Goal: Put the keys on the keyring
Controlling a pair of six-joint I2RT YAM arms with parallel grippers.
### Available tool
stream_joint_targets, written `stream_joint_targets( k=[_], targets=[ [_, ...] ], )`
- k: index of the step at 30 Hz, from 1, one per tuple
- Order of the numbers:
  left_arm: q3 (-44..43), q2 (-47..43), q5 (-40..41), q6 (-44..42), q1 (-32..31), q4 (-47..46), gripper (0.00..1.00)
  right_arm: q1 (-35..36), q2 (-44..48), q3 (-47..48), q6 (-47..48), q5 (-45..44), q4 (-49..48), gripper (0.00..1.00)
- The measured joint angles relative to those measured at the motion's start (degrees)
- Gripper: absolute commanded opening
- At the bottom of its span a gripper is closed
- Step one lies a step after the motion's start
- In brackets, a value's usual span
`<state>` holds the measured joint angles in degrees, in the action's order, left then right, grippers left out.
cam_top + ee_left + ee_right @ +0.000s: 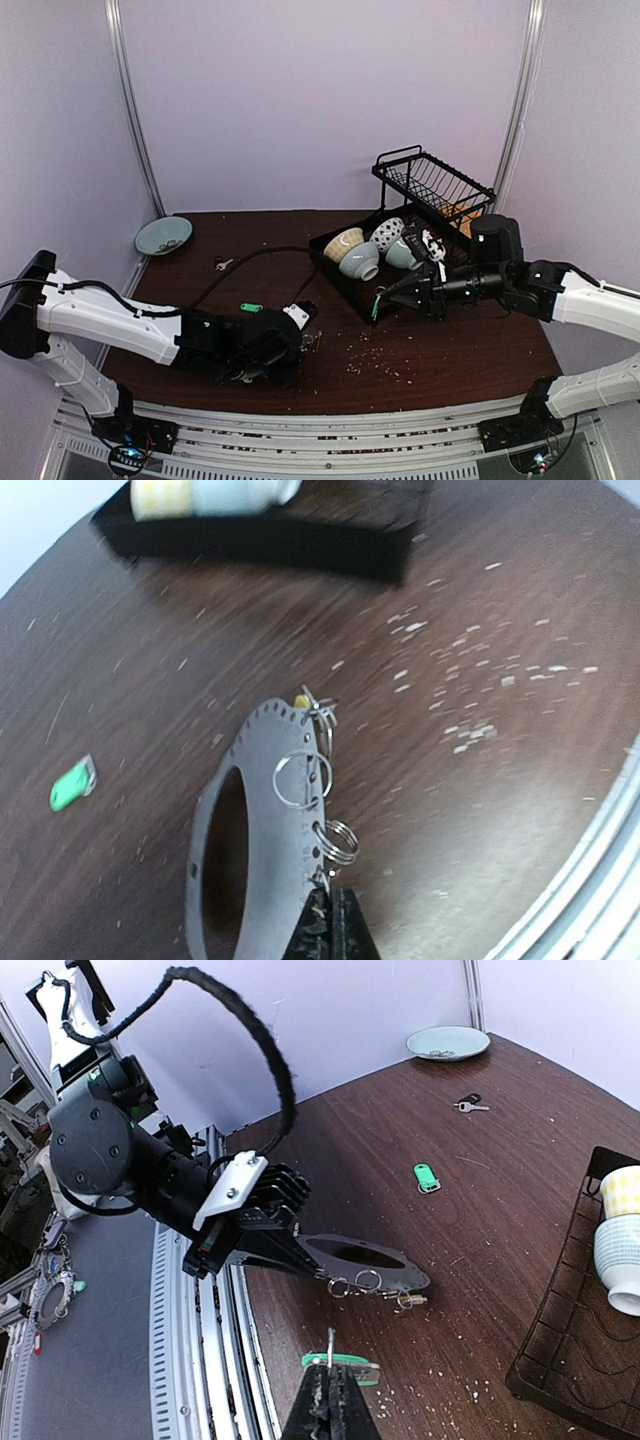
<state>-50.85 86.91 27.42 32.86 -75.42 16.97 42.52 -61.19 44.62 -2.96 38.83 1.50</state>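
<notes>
Left gripper point(325, 928): clenched on the near end of the keyring point(275, 865), a flat grey plate with an oval cut-out that reaches forward from the fingers. Split rings point(302, 777): several along the plate's right edge, with a yellow bit point(301, 700) at the far tip. Right gripper point(328, 1395): clamped on a green-tagged key point(345, 1363), a thin metal part upright at its fingertips, well to the right of the plate's ringed edge. Loose green key point(68, 788): flat on the table point(480, 810), left of the left gripper. Dark-headed key point(468, 1103): far beyond the right gripper.
</notes>
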Motion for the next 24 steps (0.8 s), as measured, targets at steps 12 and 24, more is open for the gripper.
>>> stream_joint_targets(
  k=[12,24],
  targets=[
    [0.37,-11.61,-17.73,-22.75,-0.04,-7.48,0.00,0.00,0.22,0.00,-0.24,0.72,-0.15,0.00],
    [-6.99,-10.93,-25.99,-36.22,-1.20,-3.17,0.00,3.56,1.79,-1.29,0.44,2.45,-2.36,0.00]
  ],
)
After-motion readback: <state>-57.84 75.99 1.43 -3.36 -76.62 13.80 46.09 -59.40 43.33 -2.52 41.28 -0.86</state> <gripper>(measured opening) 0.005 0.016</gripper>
